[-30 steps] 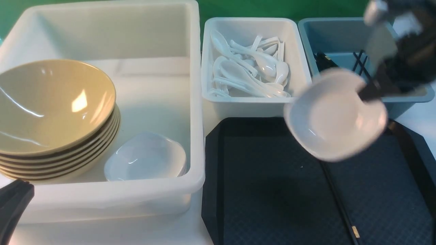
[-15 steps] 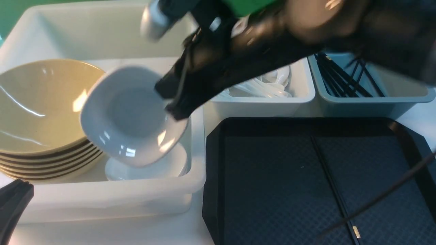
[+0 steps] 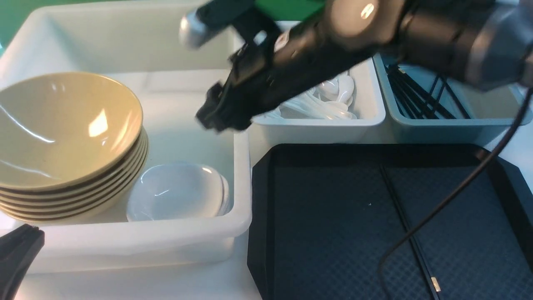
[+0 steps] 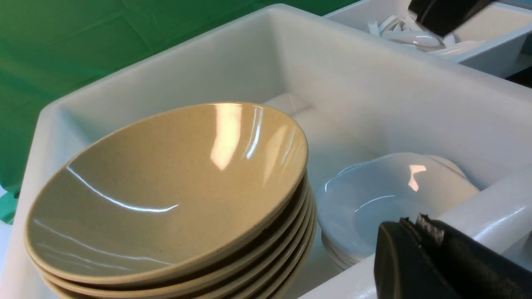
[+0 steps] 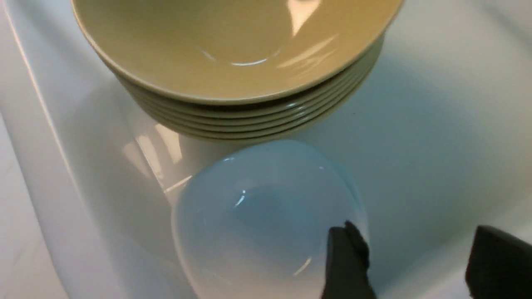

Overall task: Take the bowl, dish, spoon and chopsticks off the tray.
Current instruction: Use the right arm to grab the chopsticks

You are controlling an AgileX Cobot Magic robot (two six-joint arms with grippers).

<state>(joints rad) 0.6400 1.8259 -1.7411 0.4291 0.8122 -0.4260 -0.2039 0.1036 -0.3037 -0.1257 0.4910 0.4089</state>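
One large white plastic tub (image 3: pixel 125 243) is overhung by the right gripper (image 5: pixel 411 249), now spread wide and emptied. The flat black tray (image 3: pixel 333 250) beside it is nearly cleared: the small glossy white dish (image 3: pixel 175 191) is released just beneath; thin black chopsticks (image 3: pixel 394 196) are left.

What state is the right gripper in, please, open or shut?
Open: the right gripper shows fingers apart, empty, above the dish.

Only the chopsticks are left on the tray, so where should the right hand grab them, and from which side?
Around mid-length of the chopsticks, straight down from above, closing across them: they lie thin and flat on the tray.
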